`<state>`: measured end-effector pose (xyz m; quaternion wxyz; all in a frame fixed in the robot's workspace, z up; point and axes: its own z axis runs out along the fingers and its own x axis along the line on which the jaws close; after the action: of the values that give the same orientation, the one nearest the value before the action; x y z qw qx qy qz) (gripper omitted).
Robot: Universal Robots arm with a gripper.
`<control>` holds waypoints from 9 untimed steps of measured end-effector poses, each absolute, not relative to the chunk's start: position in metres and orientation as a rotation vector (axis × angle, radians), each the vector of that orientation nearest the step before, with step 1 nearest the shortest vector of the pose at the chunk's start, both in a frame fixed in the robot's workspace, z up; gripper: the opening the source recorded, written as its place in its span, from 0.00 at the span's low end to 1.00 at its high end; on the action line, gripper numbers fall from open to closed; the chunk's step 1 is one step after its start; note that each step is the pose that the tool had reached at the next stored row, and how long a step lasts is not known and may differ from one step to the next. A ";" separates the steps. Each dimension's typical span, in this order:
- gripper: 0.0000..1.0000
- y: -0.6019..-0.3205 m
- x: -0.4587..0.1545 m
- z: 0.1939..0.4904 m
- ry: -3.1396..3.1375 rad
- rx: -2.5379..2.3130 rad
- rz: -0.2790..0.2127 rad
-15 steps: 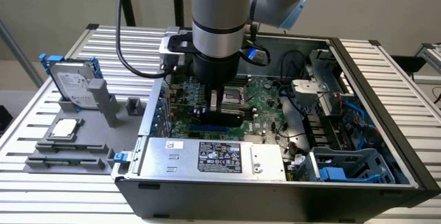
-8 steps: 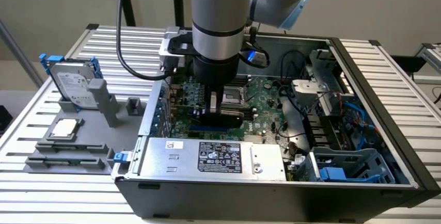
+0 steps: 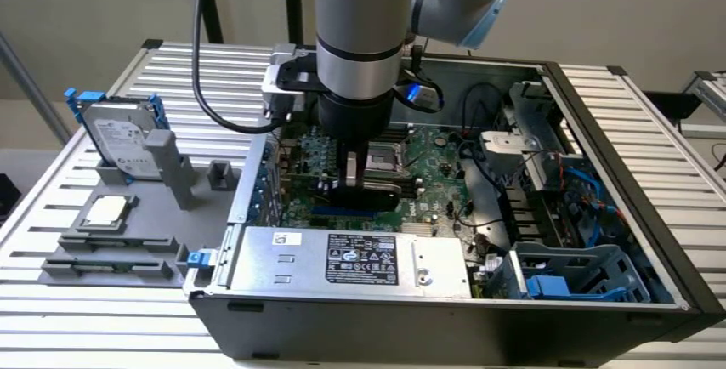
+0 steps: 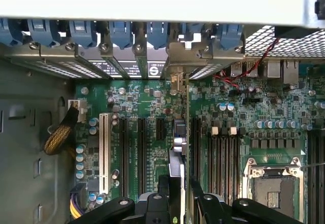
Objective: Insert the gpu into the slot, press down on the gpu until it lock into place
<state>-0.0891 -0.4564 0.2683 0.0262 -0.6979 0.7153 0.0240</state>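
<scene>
Nearest me in the exterior view, the silver power supply (image 3: 352,258) sits along the front wall of the open computer case (image 3: 454,328). Just behind it lies the blue slot (image 3: 340,213). The gpu (image 3: 375,189) stands on edge right over it, clenched in my claw (image 3: 365,173); whether it is seated I cannot tell. Beyond spreads the green motherboard (image 3: 440,173), then the slatted worktop (image 3: 216,67).

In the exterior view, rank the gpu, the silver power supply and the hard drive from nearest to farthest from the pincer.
1. Nearest, the gpu: between the fingers of the pincer, inside the case.
2. Next, the silver power supply: just camera-side of the pincer, along the near wall.
3. Farthest, the hard drive: outside the case, standing at the exterior view's left.
</scene>
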 end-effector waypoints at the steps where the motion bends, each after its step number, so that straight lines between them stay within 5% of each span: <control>1: 0.26 -0.456 -0.089 0.268 2.210 -2.157 0.074; 9: 0.26 -0.456 -0.089 0.268 2.202 -2.169 0.072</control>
<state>-0.0891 -0.4559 0.2679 0.0251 -0.7014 0.7120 0.0233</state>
